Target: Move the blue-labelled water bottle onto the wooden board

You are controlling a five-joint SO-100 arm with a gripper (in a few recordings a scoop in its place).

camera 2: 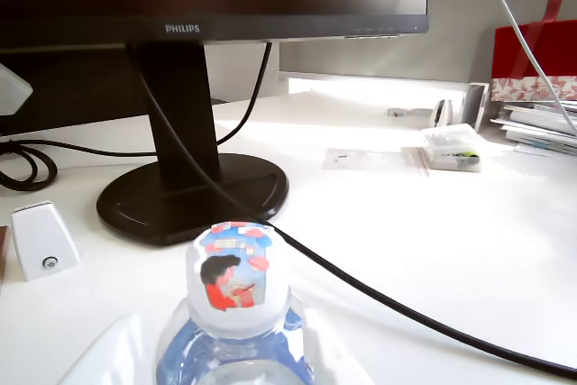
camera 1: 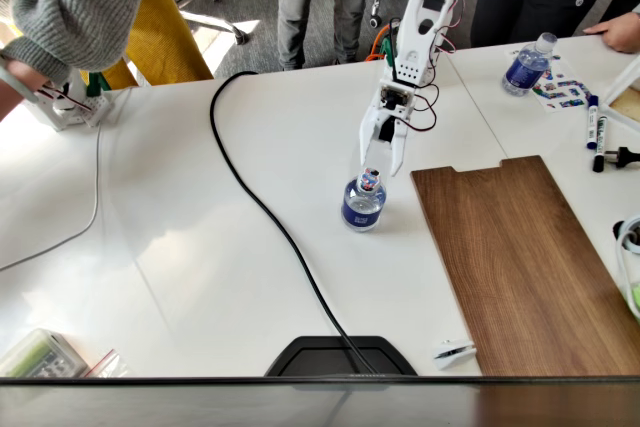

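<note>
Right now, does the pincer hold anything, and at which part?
Cannot tell. The pincer is at the bottle, fingers beside its neck, but contact is unclear.

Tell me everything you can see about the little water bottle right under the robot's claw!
The blue-labelled water bottle is small, clear plastic with a dark blue wrap label. Its cap, in the wrist view, looks whitish with a red-and-blue cartoon picture on it. It stands upright on the white table, left of the wooden board and not on it. A black cable runs past it. The white gripper hangs just behind and above the cap, jaws on either side of the bottle's shoulders; whether they touch it is unclear.
</note>
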